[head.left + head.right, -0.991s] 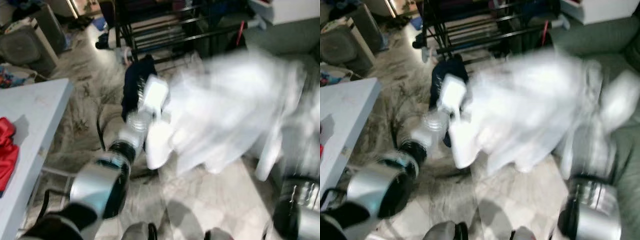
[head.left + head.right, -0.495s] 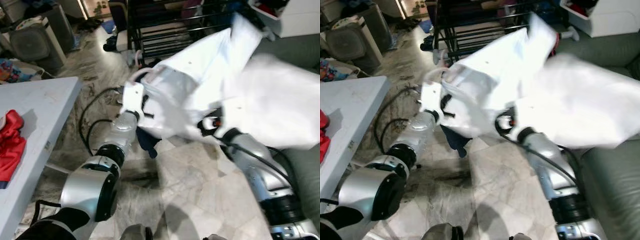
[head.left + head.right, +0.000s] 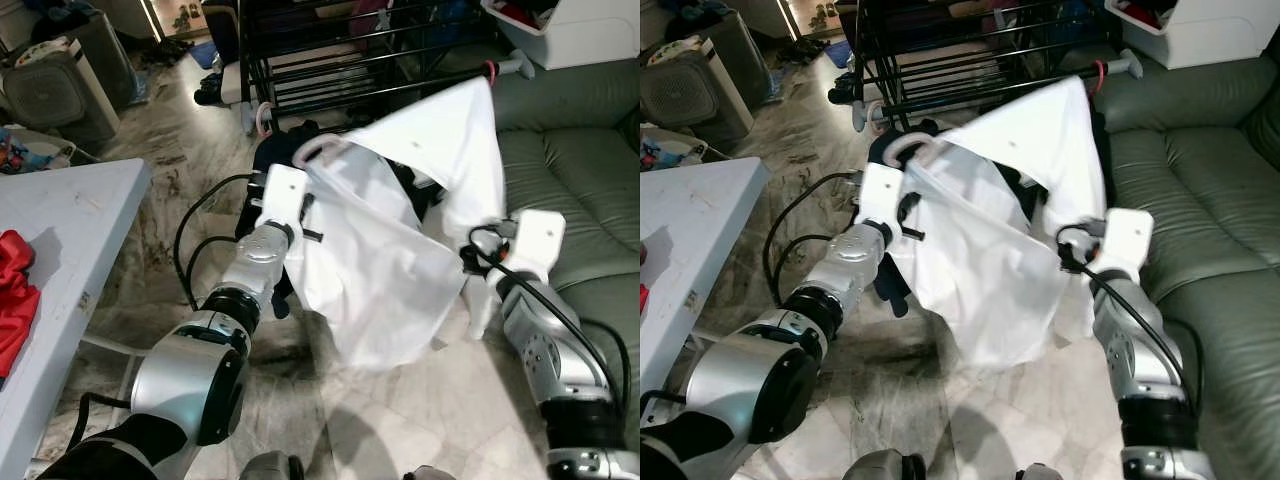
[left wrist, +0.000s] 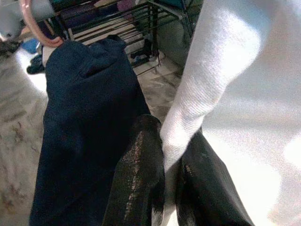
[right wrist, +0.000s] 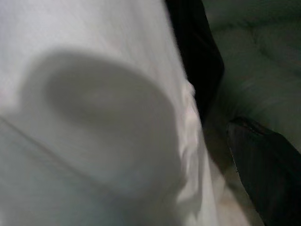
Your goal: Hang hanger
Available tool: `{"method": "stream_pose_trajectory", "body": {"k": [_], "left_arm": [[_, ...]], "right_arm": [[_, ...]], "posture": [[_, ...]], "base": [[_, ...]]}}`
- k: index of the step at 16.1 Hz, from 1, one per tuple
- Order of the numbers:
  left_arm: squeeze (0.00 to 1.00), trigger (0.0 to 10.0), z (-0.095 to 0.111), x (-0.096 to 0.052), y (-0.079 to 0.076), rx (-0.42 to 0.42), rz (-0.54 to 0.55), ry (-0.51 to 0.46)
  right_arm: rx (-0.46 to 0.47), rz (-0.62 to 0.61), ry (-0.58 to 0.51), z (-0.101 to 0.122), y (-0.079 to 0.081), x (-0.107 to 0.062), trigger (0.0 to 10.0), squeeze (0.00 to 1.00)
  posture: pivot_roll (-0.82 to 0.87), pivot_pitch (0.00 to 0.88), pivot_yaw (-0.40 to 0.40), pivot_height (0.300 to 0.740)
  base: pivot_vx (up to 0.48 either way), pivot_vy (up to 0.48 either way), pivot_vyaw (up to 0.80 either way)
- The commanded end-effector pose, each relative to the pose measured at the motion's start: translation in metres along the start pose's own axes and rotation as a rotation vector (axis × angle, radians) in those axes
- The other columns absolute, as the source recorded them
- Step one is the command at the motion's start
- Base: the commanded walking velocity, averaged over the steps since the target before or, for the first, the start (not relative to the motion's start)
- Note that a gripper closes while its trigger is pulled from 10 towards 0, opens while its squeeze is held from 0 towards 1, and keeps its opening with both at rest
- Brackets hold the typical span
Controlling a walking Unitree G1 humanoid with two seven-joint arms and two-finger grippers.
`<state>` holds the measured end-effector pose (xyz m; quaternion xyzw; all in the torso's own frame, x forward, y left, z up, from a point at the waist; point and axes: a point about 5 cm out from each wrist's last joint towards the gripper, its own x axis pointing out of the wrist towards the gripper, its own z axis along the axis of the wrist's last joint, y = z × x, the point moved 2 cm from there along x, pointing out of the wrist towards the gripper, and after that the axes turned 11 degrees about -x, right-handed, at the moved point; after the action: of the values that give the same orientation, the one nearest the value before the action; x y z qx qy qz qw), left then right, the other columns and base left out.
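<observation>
- My left end effector has its two black fingers pinched together on a fold of the white shirt; in the left eye view that arm reaches up through the middle-left of the frame.
- My right end effector is at the shirt's other edge, middle-right of the frame. One black finger is visible beside the cloth in the right wrist view, but I cannot tell whether the fingers are closed on the shirt.
- The shirt is spread between my two arms in the centre of the frame, its top corner lifted toward the black drying rack at upper centre and its lower part sagging toward the marble floor.
- A pink hanger hook curves out at the shirt's upper left edge, just above my left wrist housing.
- A dark navy garment hangs just behind the shirt, touching my left fingers in the left wrist view.
- A second pink hook sits on the rack, left of the shirt.
- A grey-green sofa runs down the right side of the frame.
- A white table fills the lower left, with a red cloth on its left edge.
- A grey appliance stands at upper left.
</observation>
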<state>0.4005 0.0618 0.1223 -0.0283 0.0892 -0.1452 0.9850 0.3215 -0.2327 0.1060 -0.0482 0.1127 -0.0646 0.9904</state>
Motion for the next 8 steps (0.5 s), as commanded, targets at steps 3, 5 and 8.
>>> {"method": "stream_pose_trajectory", "body": {"k": [3,5,8], "left_arm": [[0.00,10.0,0.034,-0.001,0.013,0.008,0.053,-0.188],[0.00,10.0,0.023,-0.001,0.010,0.050,0.016,-0.141],[0.00,10.0,0.023,-0.002,0.010,0.058,0.015,-0.153]], "right_arm": [[0.165,0.021,0.013,-0.016,0.000,-0.009,10.0,0.00],[0.195,0.140,-0.038,-0.003,-0.002,-0.014,10.0,0.00],[0.484,-0.025,-0.116,0.014,-0.054,-0.010,10.0,0.00]], "posture": [[-0.09,0.014,0.139,0.740],[-0.09,0.015,0.142,0.740],[-0.10,0.013,0.142,0.740]], "base": [[0.000,0.000,0.00],[0.000,0.000,0.00],[0.000,0.000,0.00]]}}
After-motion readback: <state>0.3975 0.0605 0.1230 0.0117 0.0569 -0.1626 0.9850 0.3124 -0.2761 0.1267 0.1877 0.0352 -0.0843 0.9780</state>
